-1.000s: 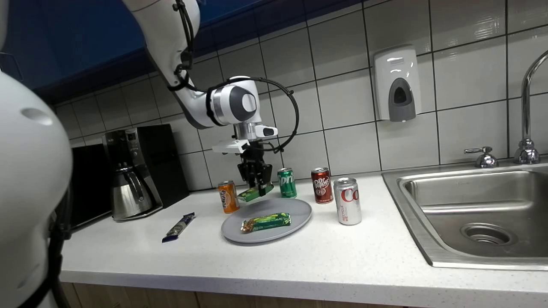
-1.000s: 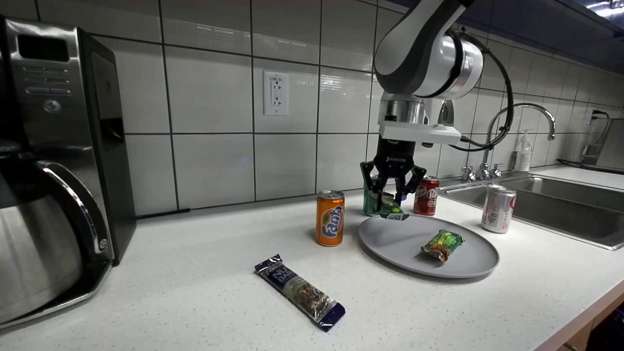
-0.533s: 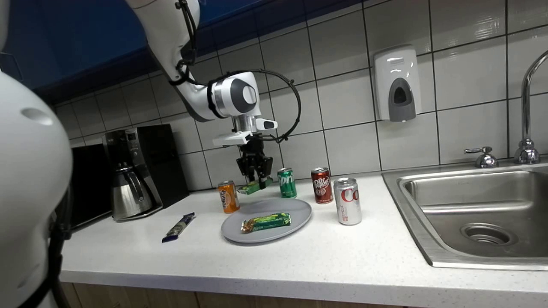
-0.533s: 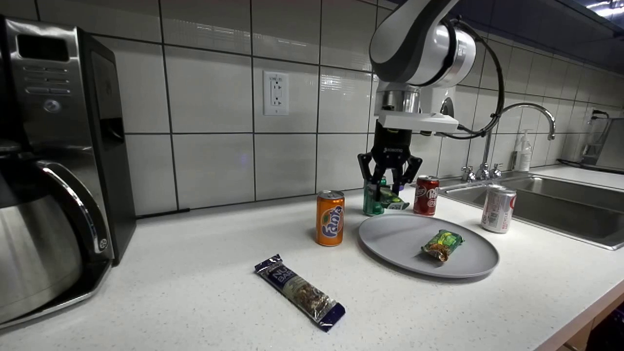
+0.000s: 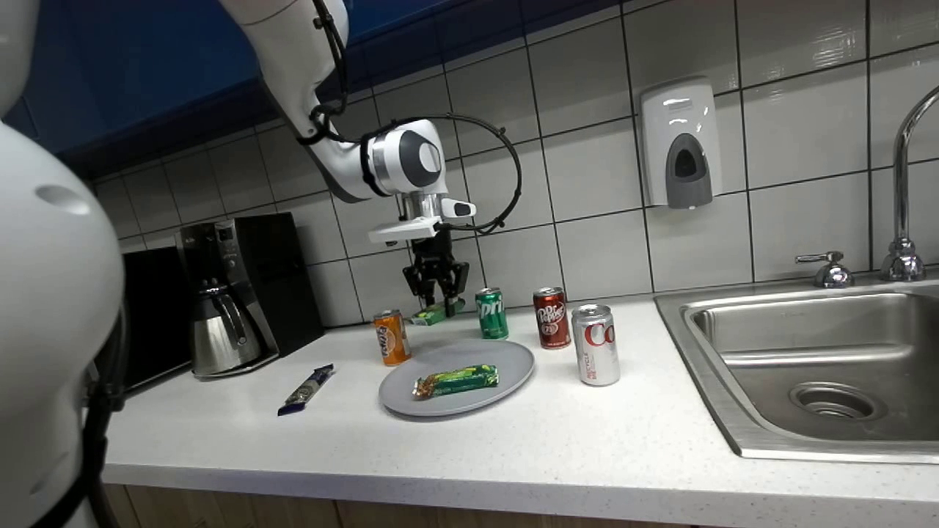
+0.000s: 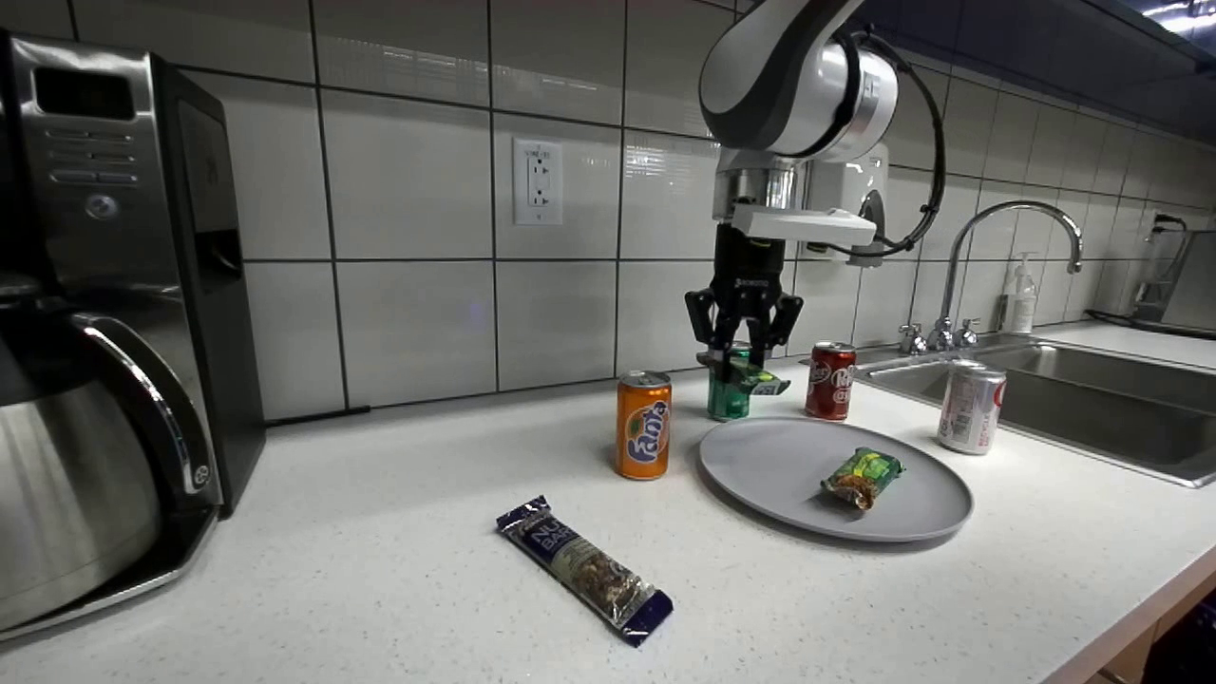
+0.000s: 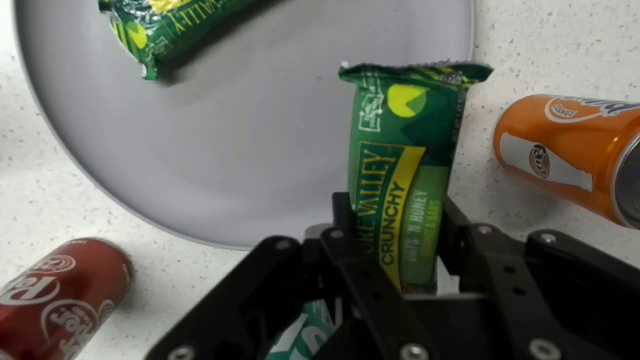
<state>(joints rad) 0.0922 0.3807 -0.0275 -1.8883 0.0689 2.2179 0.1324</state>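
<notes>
The green granola bar (image 7: 395, 150) hangs in the air above the desk (image 6: 380, 532), near the wall side of the gray plate (image 7: 240, 160); the gripper (image 6: 743, 369) is clamped across the bar's width. The desk has a pale, speckled top and runs along a wall (image 6: 408, 323) of light tiles with dark joints. On that wall are a power outlet (image 6: 539, 181) and a white dispenser (image 5: 681, 143), with blue cupboards (image 5: 161, 66) overhead. A steel sink (image 5: 710, 374) with a curved faucet (image 5: 901, 191) is set into the desk on one side of the plate; a coffee maker (image 6: 90, 247) with a metal carafe (image 6: 76, 494) stands on the opposite side. On the plate lies a similar green wrapped bar (image 5: 458, 381). Standing about the plate are an orange can (image 6: 643, 427) just beside its rim, a dark red can (image 5: 552, 317) nearer the wall, and a silver can (image 5: 596, 345) toward the sink. In an exterior view a green can (image 6: 728, 404) stands behind the green granola bar, partly covered by it; in the wrist view the gripper hides much of that can. A nut bar (image 6: 584, 570) lies well apart from the plate, on the coffee maker's side.
</notes>
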